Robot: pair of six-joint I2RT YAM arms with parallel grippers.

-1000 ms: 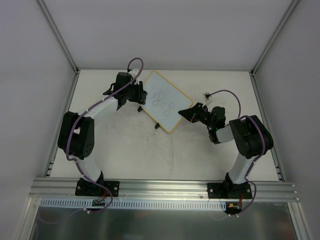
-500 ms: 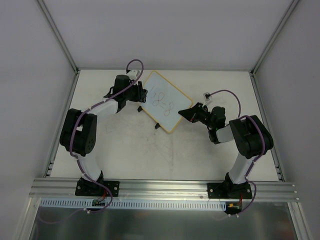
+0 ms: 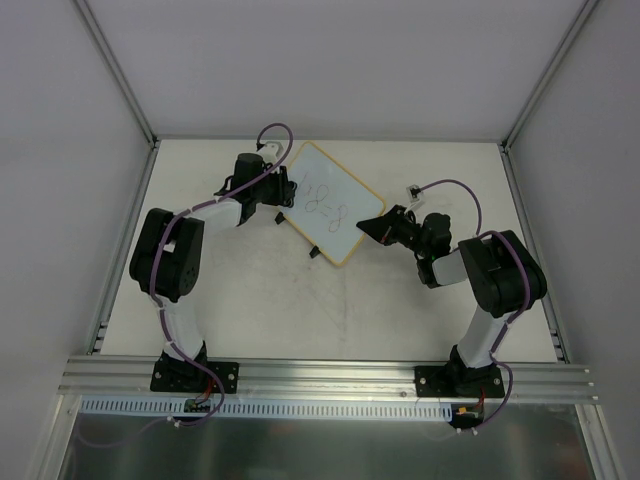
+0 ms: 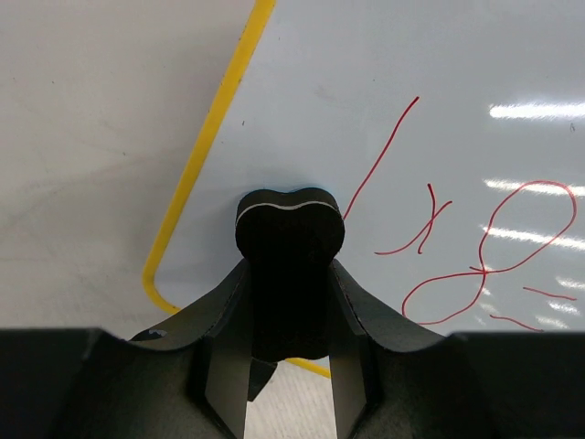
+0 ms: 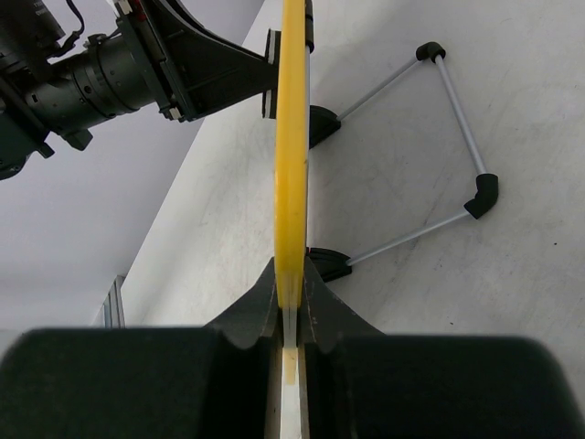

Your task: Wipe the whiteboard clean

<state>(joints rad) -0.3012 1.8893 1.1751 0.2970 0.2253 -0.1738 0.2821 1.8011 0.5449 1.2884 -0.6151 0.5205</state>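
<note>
The whiteboard (image 3: 328, 203), white with a yellow frame, stands tilted at the back middle of the table, with red scribbles (image 4: 457, 256) on its face. My left gripper (image 3: 281, 189) is shut on a black eraser (image 4: 291, 240), whose tip rests on the board near its left corner, just left of the scribbles. In the left wrist view this gripper (image 4: 291, 273) clamps the eraser from both sides. My right gripper (image 3: 373, 229) is shut on the board's right edge. The right wrist view shows that gripper (image 5: 291, 279) pinching the yellow frame (image 5: 292, 137) edge-on.
A wire stand (image 5: 457, 119) with black corner joints props the board from behind. Two black clips (image 3: 314, 252) sit on the board's lower edge. White walls enclose the table on three sides. An aluminium rail (image 3: 330, 375) runs along the near edge.
My left arm has swung its elbow to the right and carried the eraser slightly further onto the board's left corner. The right arm and the board have stayed put.
</note>
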